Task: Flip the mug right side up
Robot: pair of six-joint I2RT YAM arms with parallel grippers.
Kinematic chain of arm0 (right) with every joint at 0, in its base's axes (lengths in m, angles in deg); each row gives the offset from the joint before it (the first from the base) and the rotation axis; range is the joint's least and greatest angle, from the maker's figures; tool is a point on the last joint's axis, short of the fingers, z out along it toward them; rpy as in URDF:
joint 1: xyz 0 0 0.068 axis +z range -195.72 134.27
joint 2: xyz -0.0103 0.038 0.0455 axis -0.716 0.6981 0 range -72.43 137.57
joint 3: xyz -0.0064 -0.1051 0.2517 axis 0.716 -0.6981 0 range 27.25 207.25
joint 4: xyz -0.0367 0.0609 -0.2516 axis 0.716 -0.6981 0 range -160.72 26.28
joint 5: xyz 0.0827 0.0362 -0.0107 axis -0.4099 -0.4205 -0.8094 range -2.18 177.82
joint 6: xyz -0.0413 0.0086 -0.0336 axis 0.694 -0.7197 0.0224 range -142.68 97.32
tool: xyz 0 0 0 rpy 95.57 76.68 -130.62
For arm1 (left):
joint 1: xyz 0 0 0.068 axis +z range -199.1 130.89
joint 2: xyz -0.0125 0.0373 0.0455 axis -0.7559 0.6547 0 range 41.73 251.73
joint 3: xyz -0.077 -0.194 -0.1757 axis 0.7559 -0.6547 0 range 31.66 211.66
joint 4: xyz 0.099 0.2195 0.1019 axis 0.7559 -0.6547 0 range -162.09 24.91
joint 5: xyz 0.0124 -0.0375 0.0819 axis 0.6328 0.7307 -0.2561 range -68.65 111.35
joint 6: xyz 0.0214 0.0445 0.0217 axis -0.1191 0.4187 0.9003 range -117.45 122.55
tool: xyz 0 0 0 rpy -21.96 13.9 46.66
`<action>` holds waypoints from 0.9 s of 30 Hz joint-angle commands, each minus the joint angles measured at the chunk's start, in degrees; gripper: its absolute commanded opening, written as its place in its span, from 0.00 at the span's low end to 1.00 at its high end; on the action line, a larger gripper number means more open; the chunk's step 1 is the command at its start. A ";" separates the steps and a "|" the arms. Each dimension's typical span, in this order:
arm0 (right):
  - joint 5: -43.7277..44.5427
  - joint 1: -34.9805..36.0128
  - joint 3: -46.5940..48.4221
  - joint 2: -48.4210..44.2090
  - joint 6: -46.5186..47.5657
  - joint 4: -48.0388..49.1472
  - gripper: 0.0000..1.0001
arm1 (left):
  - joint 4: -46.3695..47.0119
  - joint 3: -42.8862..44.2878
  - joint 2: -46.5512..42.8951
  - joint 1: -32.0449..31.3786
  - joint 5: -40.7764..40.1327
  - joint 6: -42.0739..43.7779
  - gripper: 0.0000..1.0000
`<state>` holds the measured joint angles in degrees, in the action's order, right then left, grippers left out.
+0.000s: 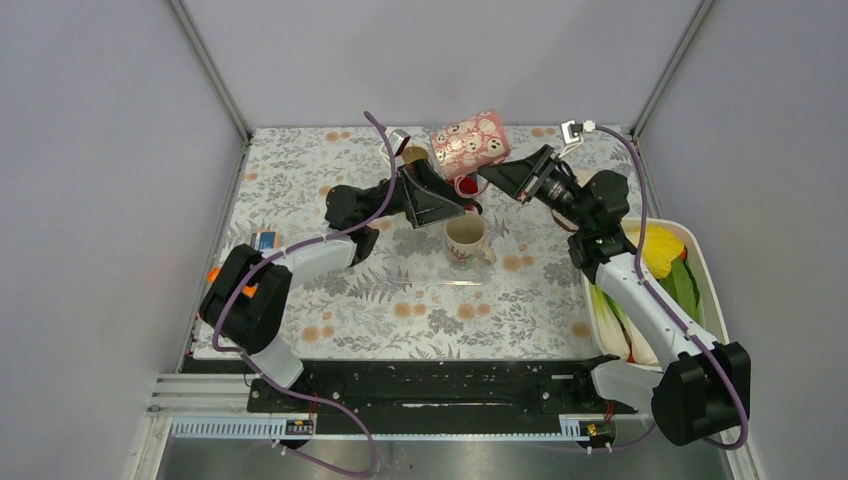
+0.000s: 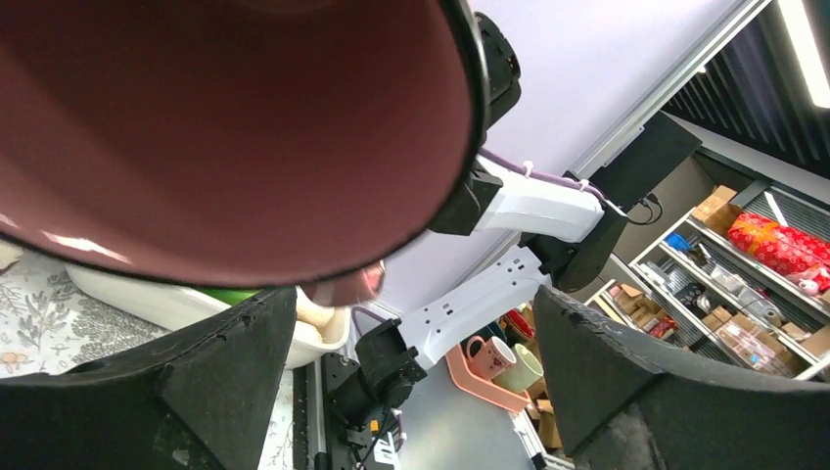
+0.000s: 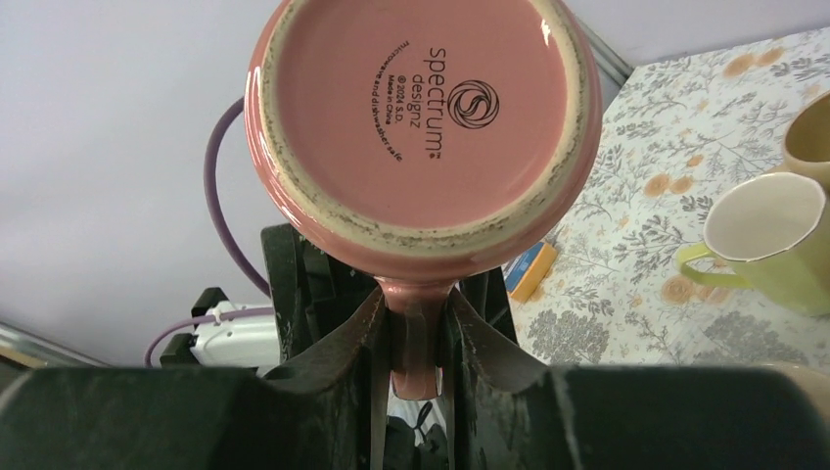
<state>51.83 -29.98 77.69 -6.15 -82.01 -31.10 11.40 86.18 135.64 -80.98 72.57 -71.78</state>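
The mug (image 1: pixel 470 140) is pink with white faces. It hangs tilted in the air over the back middle of the table. My right gripper (image 1: pixel 488 180) is shut on its handle. The right wrist view shows the mug's printed underside (image 3: pixel 421 108) and the handle (image 3: pixel 416 338) pinched between the fingers. My left gripper (image 1: pixel 440 198) stands open just left of and below the mug. In the left wrist view the mug's dark red inside (image 2: pixel 225 127) fills the top. It sits above the gap of the left gripper (image 2: pixel 411 323), touching neither finger.
A cream mug with a yellow handle (image 1: pixel 465 240) stands upright on the floral cloth below the held mug. A brownish mug (image 1: pixel 414 155) is behind my left gripper. A white tray (image 1: pixel 702 262) of vegetables lies at the right edge. A small blue box (image 1: pixel 263 240) lies at the left.
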 commanded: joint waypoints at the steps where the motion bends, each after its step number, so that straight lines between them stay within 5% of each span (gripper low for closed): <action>1: -0.01 1.74 0.87 -2.16 2.27 9.90 0.00 | 2.82 1.54 -3.18 1.59 -1.84 2.13 0.93; 27: 1.05 10.72 -5.42 2.56 10.54 13.67 0.00 | 6.03 2.67 -5.81 5.91 -2.35 -1.52 0.77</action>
<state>55.50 -21.91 73.38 -4.99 -72.92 -22.58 9.56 86.18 133.78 -75.93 72.62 -72.83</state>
